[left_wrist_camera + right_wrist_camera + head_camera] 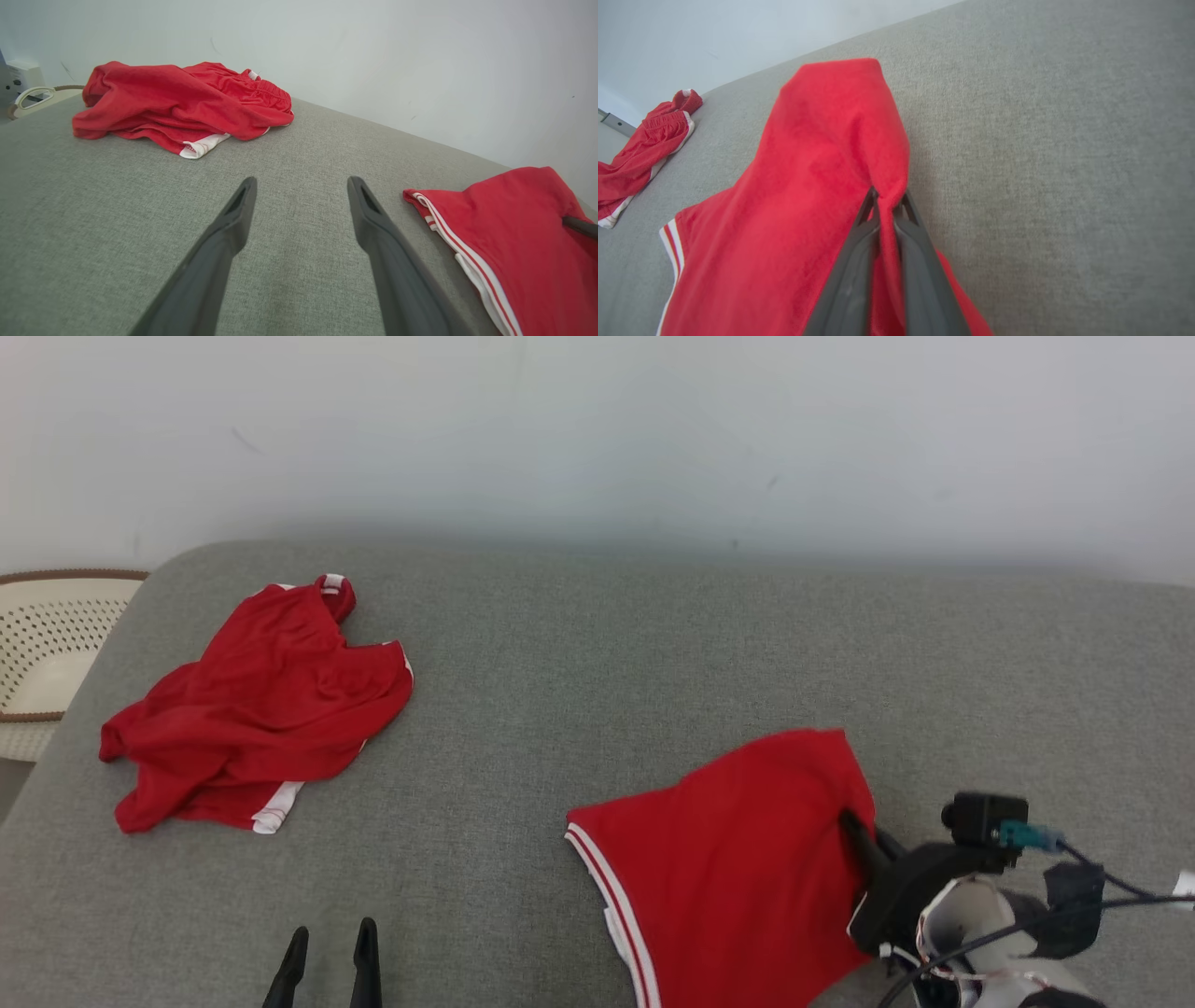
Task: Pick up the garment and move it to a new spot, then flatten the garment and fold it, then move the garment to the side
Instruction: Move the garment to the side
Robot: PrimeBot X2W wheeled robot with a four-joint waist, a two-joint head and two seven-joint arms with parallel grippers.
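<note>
**Left gripper idle, right gripper pinching the garment**

Nearest you, at the lower left, the left gripper has its fingers spread wide over bare cushion, touching nothing. Beyond it, at the far left, a basket stands just off the cushion's edge. Beside that, a red pile lies crumpled on the cushion, well apart from the work.

Your garment is at the lower right, close to the robot, and part of it runs out of the bottom of the head view. The right gripper's fingers are pressed together on a fold along its right side, with red cloth pinched between the tips.

The step in hand looks like the pick-up. Raise the right arm slowly and straight, so the fold does not slip from the thin pinch. Watch that the cloth comes off the cushion as one piece rather than dragging. Carry it toward the open middle, clear of the red pile.

From what shows, the garment's long axis seems to run near to far, leaning slightly right. Its peak points away from the robot and its striped edge faces left. The cut-off part keeps this a guess.
</note>
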